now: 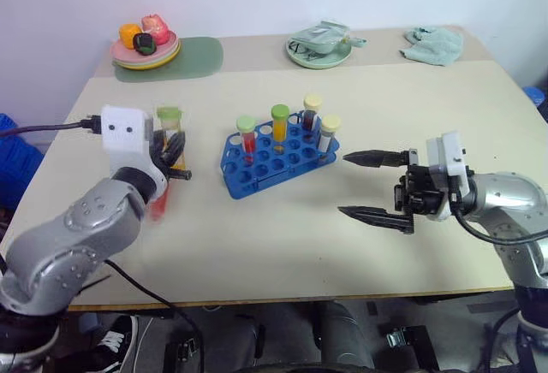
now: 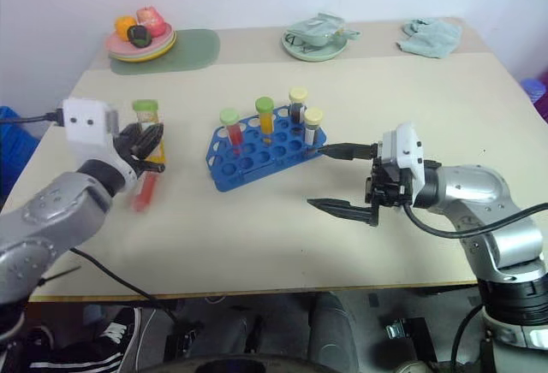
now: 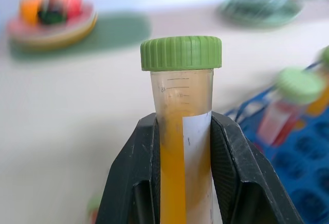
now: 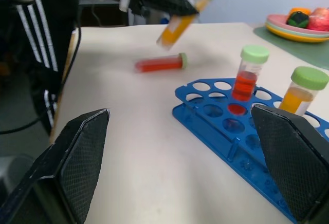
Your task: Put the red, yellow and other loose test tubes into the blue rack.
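My left gripper [image 1: 171, 155] is shut on a yellow-orange test tube [image 3: 181, 106] with a green cap. It holds the tube upright above the table, left of the blue rack [image 1: 257, 176]. Below it on the table lies a red test tube [image 4: 160, 63] with a green cap. The rack holds several upright capped tubes: a red one [image 1: 248, 138], an orange one [image 1: 279, 129] and two with pale yellow caps. To the right of the rack my right gripper [image 1: 344, 185] stands open and points toward it, with nothing between its fingers.
At the back left a plate of toy fruit [image 1: 145, 48] sits on a green mat [image 1: 195, 56]. A green plate [image 1: 318, 50] and a teal cloth [image 1: 434, 44] lie along the back. The table's front edge runs close under both arms.
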